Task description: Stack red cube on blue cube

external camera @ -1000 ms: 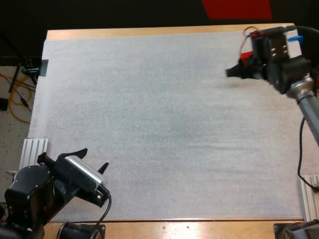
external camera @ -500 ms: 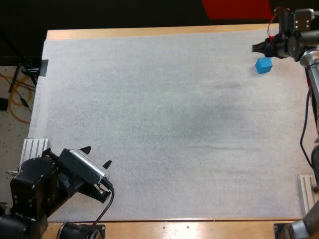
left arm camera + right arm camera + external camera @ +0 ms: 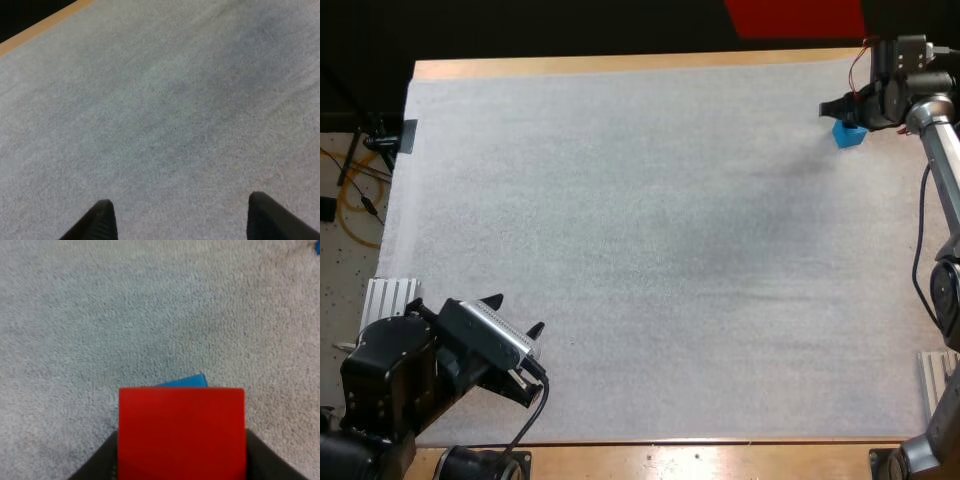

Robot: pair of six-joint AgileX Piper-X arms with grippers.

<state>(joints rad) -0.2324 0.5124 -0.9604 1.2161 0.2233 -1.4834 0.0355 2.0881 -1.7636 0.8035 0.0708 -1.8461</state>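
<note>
The pick-up half of the task is looking done. The right end effector [image 3: 835, 108] is gripping the red cube [image 3: 181, 432], its two black fingers pressing on the cube from both sides in the right wrist view. It is hanging at the far right of the white mat [image 3: 640, 250], right over the blue cube [image 3: 850, 137], which is sitting flat on the mat. Just past the red cube's far edge a thin sliver of the blue cube [image 3: 187, 382] is peeking out, so the two are lining up closely but, by my reading, not squarely. Whether the red cube is touching the blue one I cannot tell. What is remaining, as I judge it, is a small correction, the lowering onto the blue top and the release.

The left end effector [image 3: 512, 314] is waiting at the near left of the mat with its fingers spread wide over bare mat, gripping nothing, and is taking no part in the stack.

Room is lying unevenly around the stack. The blue cube is sitting close to the far wooden edge of the desk [image 3: 620, 65] and near the mat's right side, so there is little margin on those two sides. Toward the middle and the near side the mat is stretching open, and the two arms are working well apart. A retreat after release is looking safest straight up or back toward the middle.
</note>
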